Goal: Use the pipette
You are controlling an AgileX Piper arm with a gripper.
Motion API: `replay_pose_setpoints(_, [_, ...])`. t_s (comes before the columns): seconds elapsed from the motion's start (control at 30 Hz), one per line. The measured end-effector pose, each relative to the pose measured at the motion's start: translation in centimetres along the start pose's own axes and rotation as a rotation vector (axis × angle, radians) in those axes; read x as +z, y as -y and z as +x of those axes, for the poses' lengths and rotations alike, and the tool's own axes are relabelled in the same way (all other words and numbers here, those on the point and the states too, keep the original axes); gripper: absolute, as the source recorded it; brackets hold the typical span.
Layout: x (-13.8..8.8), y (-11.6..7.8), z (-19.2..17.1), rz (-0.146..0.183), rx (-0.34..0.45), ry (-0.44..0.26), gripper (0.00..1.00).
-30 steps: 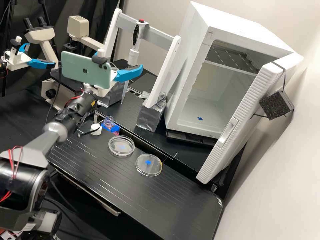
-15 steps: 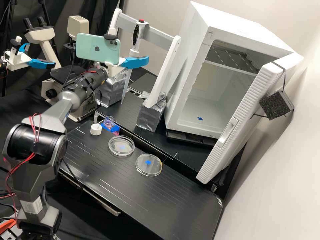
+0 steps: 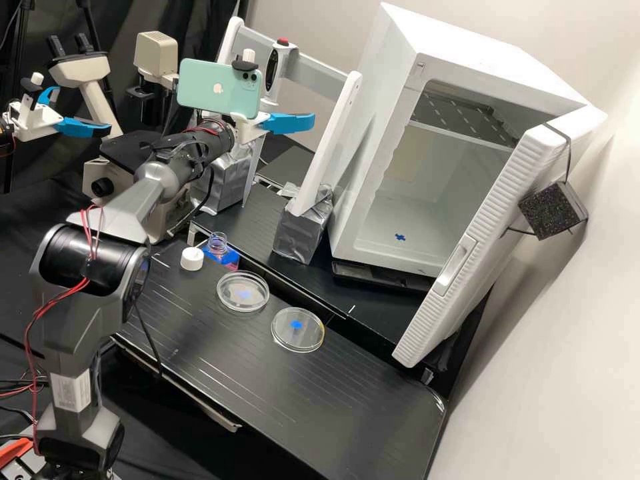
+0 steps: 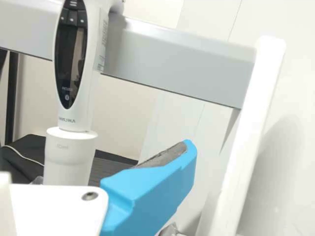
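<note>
The gripper (image 3: 289, 123) is in front of the pipette stand in the high view, one blue finger pointing right and its other finger hidden behind the phone. In the wrist view, the gripper (image 4: 149, 189) is open, nothing touching its grey pad (image 4: 165, 156). The white pipette (image 3: 272, 71) hangs upright from the stand's crossbar in the high view, its lower part partly behind the phone. Its dark display and wide white collar show in the wrist view, where the pipette (image 4: 74, 110) stands apart from the blue finger. An uncapped bottle of pink liquid (image 3: 220, 252) sits on the bench.
Beside the bottle lies a white cap (image 3: 192, 259). Two clear dishes, one (image 3: 243, 291) nearer the bottle and one (image 3: 298, 330) farther right, rest on the bench. The stand's white upright (image 3: 328, 143) rises right of the gripper; an open white incubator (image 3: 373, 133) stands beyond.
Across the frames the arm and gripper have swung right, with the gripper staying at about the same height. The pipette, bottle, cap and dishes have kept their places.
</note>
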Motion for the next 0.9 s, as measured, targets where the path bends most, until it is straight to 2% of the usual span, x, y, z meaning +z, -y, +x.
replay_pose_setpoints(0.07, [-0.07,-0.08,0.19,-0.010,-0.005,-0.006,1.00])
replay_pose_setpoints(0.1, [-0.01,-0.06,0.33,-0.010,-0.013,-0.009,0.00])
replay_pose_setpoints(0.47, [0.63,-0.31,0.98,0.026,-0.012,0.022,0.00])
replay_pose_setpoints(0.53, [0.68,-0.23,1.03,0.018,-0.016,0.025,0.00])
replay_pose_setpoints(0.9, [0.70,-0.21,1.03,0.022,-0.017,0.027,0.00])
